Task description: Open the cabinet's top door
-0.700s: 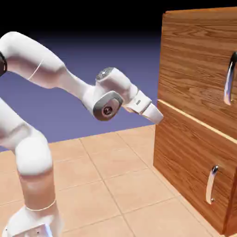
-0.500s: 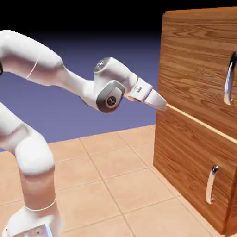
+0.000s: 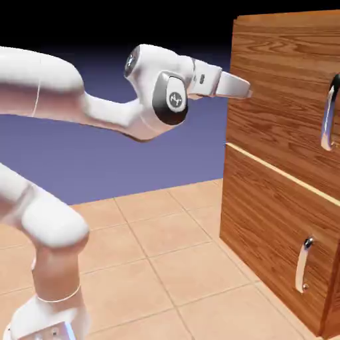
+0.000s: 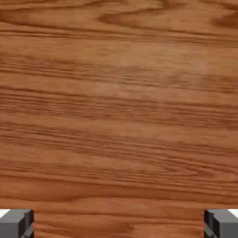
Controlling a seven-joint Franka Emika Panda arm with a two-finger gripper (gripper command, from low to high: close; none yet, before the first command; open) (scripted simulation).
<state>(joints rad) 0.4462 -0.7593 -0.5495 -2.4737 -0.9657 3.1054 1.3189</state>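
The cabinet is a reddish-brown wood-grain box at the exterior view's right. Its top door is the upper panel, shut, with a curved silver bar handle near the picture's right edge. My gripper points level at the door's upper left part, well left of that handle and holding nothing. The hand view is filled with wood grain. There my gripper is open, one grey fingertip in each bottom corner. The handle is out of the hand view.
Below a pale seam is the lower panel with its smaller silver handle. The floor is tan tiles. My white arm arches in from the left.
My hand has risen from the seam between the two panels to the top door's upper part and now points level. The door has not moved.
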